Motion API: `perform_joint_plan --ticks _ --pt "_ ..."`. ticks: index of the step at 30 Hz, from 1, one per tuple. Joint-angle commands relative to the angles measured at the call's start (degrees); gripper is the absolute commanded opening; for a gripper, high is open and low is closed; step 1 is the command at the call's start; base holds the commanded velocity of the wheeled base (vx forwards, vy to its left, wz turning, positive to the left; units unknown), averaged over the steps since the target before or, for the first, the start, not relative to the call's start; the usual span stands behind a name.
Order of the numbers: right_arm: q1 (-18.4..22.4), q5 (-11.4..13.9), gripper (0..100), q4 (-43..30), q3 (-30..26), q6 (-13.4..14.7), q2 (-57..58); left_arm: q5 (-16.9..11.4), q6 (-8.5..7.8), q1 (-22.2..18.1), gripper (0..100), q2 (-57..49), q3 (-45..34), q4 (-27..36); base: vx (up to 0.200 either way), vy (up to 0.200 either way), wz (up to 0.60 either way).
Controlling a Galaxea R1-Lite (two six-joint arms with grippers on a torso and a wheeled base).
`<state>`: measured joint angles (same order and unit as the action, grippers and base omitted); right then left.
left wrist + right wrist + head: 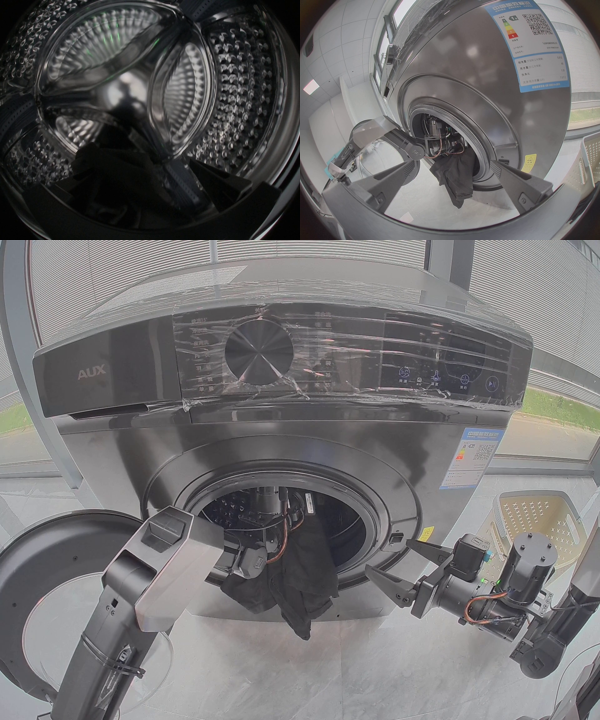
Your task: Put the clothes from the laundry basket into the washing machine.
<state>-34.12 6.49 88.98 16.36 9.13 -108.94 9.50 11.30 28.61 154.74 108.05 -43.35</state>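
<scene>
I see angular silver-grey shells on my left arm [156, 571]; my right end effector [389, 557] is black, wedge-fingered, orange-cabled.

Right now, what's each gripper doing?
Left gripper: open, inside the drum, by the dark garment.
Right gripper: open, holding nothing.

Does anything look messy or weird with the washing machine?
Yes. The dark garment is only partly in: it hangs out of the opening of the washing machine, over the rim and down the front towards the floor. Wrinkled clear film also covers the control panel.
</scene>
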Motion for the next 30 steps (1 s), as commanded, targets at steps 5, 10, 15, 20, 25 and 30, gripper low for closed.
perform_joint_plan --ticks 5,10,15,20,25,30 --pt "-0.07 0.11 100 0.49 0.25 0.01 0.21 -3.52 -0.40 1.71 100 -16.40 -22.09 13.03 0.000 0.000 0.00" --pt "0.02 0.11 100 0.49 0.34 0.01 0.39 -4.40 -3.13 2.06 100 -16.75 -26.83 14.26 0.000 0.000 0.00" --pt "-0.07 0.11 100 0.49 0.43 0.01 0.39 -4.31 -3.04 2.06 100 -14.90 -26.83 14.17 0.000 0.000 0.00" --pt "0.02 0.11 100 0.49 0.52 0.01 0.48 -4.14 -2.95 1.80 100 -12.53 -26.83 13.64 0.000 0.000 0.00" --pt "0.11 0.11 100 0.49 0.60 0.01 0.48 -4.05 -2.86 1.80 0 -12.44 -27.10 13.82 0.000 0.000 0.00" --pt "0.11 0.11 100 0.49 0.69 0.01 0.48 -3.78 -2.60 1.54 0 -12.44 -26.13 13.20 0.000 0.000 0.00"
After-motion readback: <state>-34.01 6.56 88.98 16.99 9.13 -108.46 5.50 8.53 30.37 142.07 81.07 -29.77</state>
